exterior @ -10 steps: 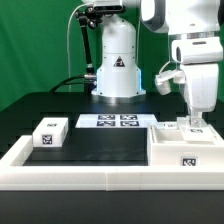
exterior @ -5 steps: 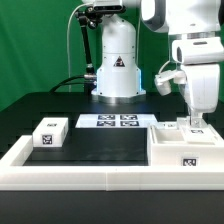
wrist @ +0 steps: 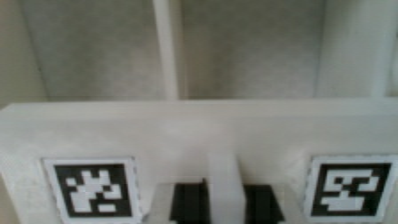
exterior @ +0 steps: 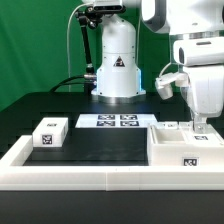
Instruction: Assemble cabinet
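Observation:
The cabinet (exterior: 185,150), a white box with marker tags, lies at the front of the exterior view's right, against the rail. My gripper (exterior: 200,126) comes straight down onto its far upper edge. In the wrist view a separate white piece with two tags on its face lies before the open cabinet. My gripper (wrist: 222,203) has both dark fingers (wrist: 187,202) close together, with a thin white rib of the separate piece between them. The fingertips show above the cabinet's front edge in the exterior view.
A small white tagged block (exterior: 50,132) sits at the exterior view's left. The marker board (exterior: 115,121) lies at the centre back, before the robot's base. A long white rail (exterior: 90,176) edges the table's front and left side.
My gripper and wrist have shifted slightly toward the exterior view's right. The cabinet and the small block have not visibly moved.

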